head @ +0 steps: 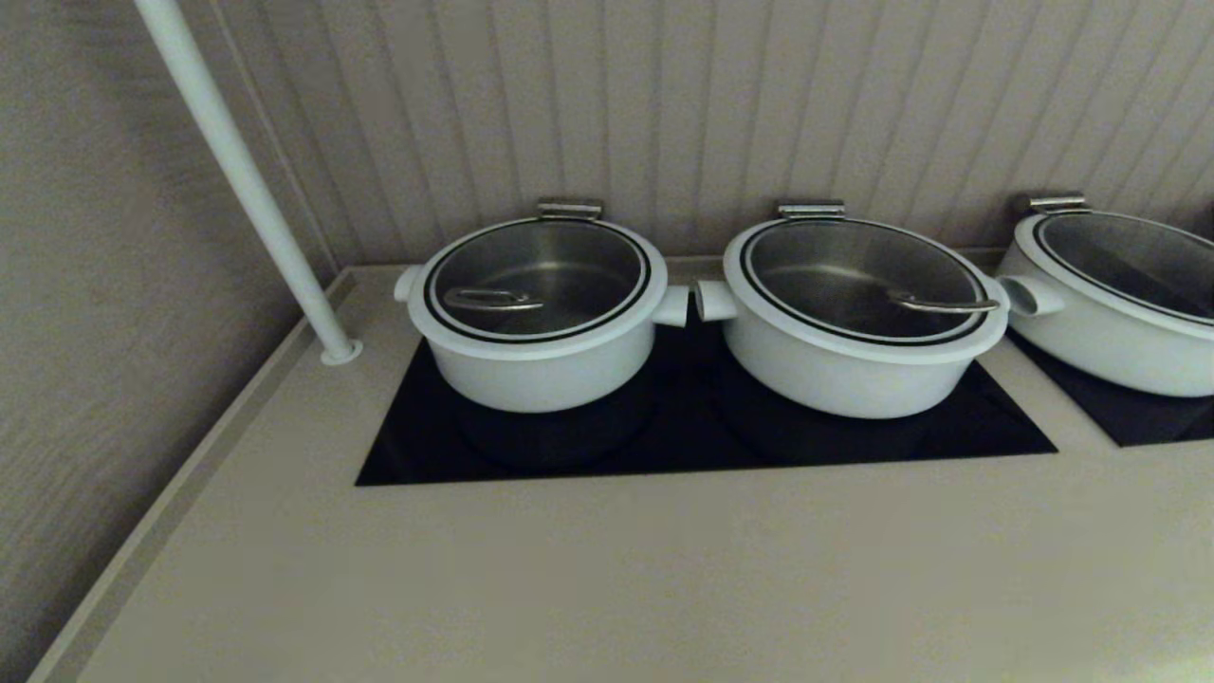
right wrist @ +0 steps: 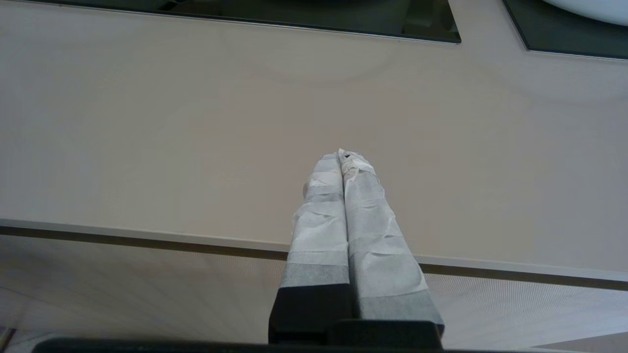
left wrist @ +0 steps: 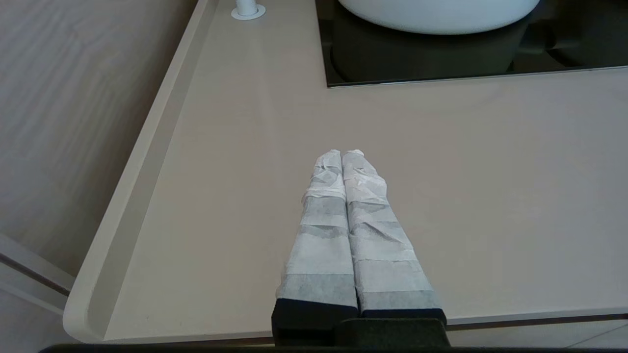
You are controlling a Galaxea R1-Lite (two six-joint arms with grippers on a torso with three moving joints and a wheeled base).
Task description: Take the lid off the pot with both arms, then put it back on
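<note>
- Head view shows you the lid [head: 537, 281] seated on the pot [head: 539, 313], at the left end of the black cooktop [head: 702, 427].
- Your left gripper [left wrist: 342, 153] hangs over the counter [left wrist: 490, 196], fingers pressed together, holding nothing.
- Your right gripper [right wrist: 343, 155] matches it near the counter's front edge.

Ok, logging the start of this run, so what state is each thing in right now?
the lid: seated on its pot, untouched.
the pot: covered, upright on the black hob.
middle pot: lid on.
right-hand pot: lid on.
left gripper: shut, empty, over the counter.
right gripper: shut, empty, near the counter's front edge.
</note>
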